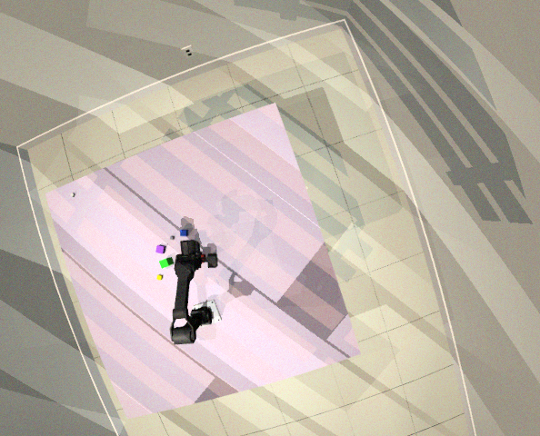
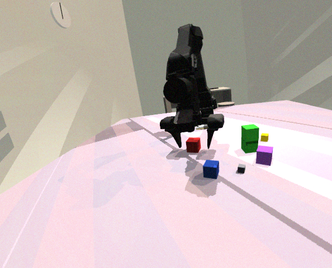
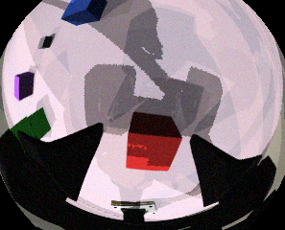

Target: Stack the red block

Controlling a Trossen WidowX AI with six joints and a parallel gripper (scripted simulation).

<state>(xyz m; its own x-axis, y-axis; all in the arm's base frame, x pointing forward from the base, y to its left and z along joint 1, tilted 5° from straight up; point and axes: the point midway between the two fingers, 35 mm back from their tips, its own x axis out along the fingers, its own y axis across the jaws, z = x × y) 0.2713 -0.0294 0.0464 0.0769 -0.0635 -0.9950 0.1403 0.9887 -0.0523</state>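
The red block (image 1: 203,257) (image 2: 193,146) (image 3: 154,149) sits on the table, mostly hidden under the arm in the top view. My gripper (image 2: 194,148) (image 3: 149,133) is open, pointing down, with one finger on each side of the red block. Its fingertips are low, close above the table, and a gap shows between the block and each finger. The green tower (image 1: 165,262) (image 2: 249,139) (image 3: 34,126) stands upright to the right of the gripper in the exterior view. In the wrist view it is partly hidden behind the left finger.
A blue block (image 1: 184,232) (image 2: 210,169) (image 3: 83,12) lies in front of the gripper in the exterior view. A purple block (image 1: 160,249) (image 2: 264,156) (image 3: 24,86) and a yellow cube (image 1: 159,276) (image 2: 264,137) lie near the tower. A small dark cube (image 2: 241,168) (image 3: 47,42) lies between blue and purple.
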